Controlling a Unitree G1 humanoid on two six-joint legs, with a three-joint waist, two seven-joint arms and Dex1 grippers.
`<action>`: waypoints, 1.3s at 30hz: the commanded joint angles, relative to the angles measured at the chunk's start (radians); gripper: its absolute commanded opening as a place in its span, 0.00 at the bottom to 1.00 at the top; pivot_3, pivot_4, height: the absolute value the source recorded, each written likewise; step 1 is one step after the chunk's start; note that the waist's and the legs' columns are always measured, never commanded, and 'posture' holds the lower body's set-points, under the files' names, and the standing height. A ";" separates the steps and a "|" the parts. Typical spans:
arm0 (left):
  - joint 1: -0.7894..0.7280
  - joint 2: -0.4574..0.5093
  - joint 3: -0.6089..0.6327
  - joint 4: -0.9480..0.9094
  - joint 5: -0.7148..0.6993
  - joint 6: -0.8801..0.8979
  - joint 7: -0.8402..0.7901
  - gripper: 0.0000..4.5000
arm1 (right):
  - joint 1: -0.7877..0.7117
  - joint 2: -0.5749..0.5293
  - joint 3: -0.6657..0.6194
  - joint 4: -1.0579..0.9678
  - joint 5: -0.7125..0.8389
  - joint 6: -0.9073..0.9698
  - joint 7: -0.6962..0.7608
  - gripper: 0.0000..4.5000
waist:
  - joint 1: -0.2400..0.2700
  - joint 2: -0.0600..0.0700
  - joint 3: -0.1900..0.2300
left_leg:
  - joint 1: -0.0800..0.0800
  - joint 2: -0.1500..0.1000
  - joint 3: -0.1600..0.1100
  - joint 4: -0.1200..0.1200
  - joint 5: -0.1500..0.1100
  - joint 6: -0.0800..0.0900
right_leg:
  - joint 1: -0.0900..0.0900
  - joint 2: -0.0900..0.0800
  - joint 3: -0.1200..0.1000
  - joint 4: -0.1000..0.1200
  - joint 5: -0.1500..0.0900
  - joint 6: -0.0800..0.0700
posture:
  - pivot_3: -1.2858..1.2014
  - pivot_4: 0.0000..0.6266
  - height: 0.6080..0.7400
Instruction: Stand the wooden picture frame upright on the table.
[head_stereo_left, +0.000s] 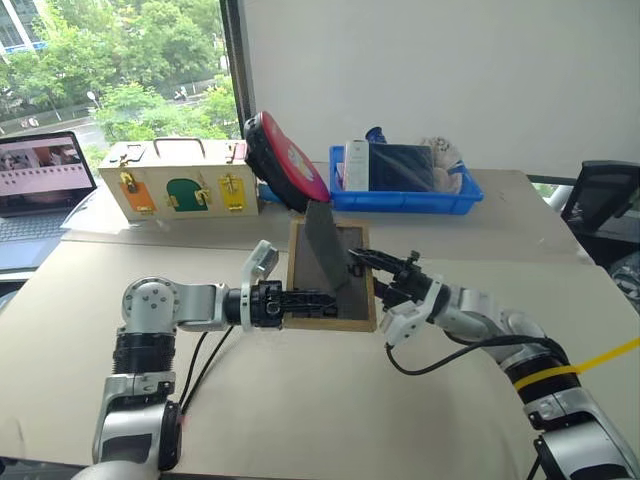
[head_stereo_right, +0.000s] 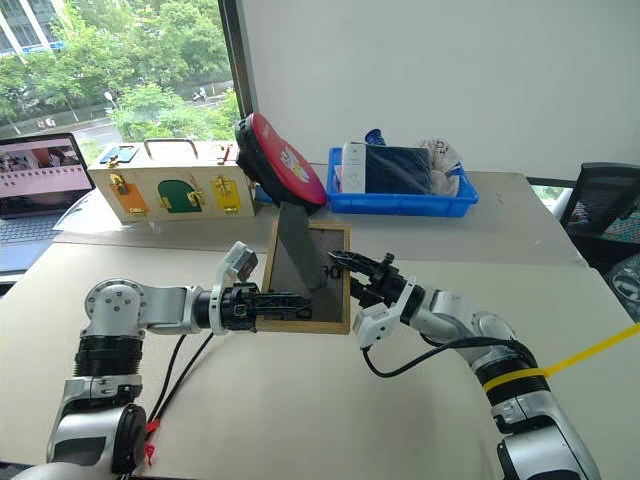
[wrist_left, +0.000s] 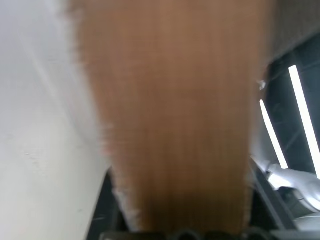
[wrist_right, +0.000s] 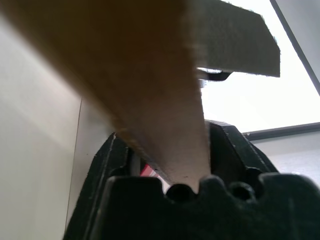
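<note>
The wooden picture frame (head_stereo_left: 340, 322) hangs a little above the beige table (head_stereo_left: 300, 420), its dark grey back face turned up and its hinged stand (head_stereo_left: 325, 245) swung up off the board. My left gripper (head_stereo_left: 310, 297) reaches in level from the left, and the frame's left wooden rail (wrist_left: 175, 125) runs straight into it. From the right, my right gripper (head_stereo_left: 365, 262) is shut on the frame's right rail (wrist_right: 150, 90), with the grey stand (wrist_right: 235, 45) showing beyond it.
Behind the frame stand a cream wooden box (head_stereo_left: 180, 180) with coloured latched doors, a red and black round object (head_stereo_left: 285, 160) and a blue bin (head_stereo_left: 405, 185) of items. A laptop (head_stereo_left: 40, 180) sits far left, a dark chair (head_stereo_left: 605, 195) far right.
</note>
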 joint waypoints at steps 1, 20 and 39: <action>0.023 0.062 0.007 -0.031 0.043 -0.021 -0.040 0.70 | -0.040 -0.015 -0.055 -0.026 0.044 -0.014 -0.061 0.29 | -0.001 0.000 0.000 | 0.000 0.000 0.000 0.000 0.000 0.000 | 0.000 0.000 0.000 0.000 0.000 0.000 | 0.52 0.24 0.83; 0.365 0.350 0.139 -0.392 0.401 -0.797 -0.444 1.00 | -0.289 0.082 -0.088 0.141 0.984 0.735 0.860 0.28 | -0.001 0.000 0.003 | 0.004 0.001 0.000 -0.002 0.000 0.001 | 0.004 0.000 -0.001 -0.001 0.000 -0.001 | 0.52 0.24 0.83; 0.445 0.366 0.198 -0.436 0.212 -0.636 -0.383 1.00 | -0.443 0.161 -0.089 0.501 0.968 1.279 1.162 0.28 | -0.006 0.001 0.007 | -0.001 0.002 0.000 -0.003 0.000 0.002 | -0.004 0.001 -0.001 0.001 0.000 -0.002 | 0.52 0.24 0.83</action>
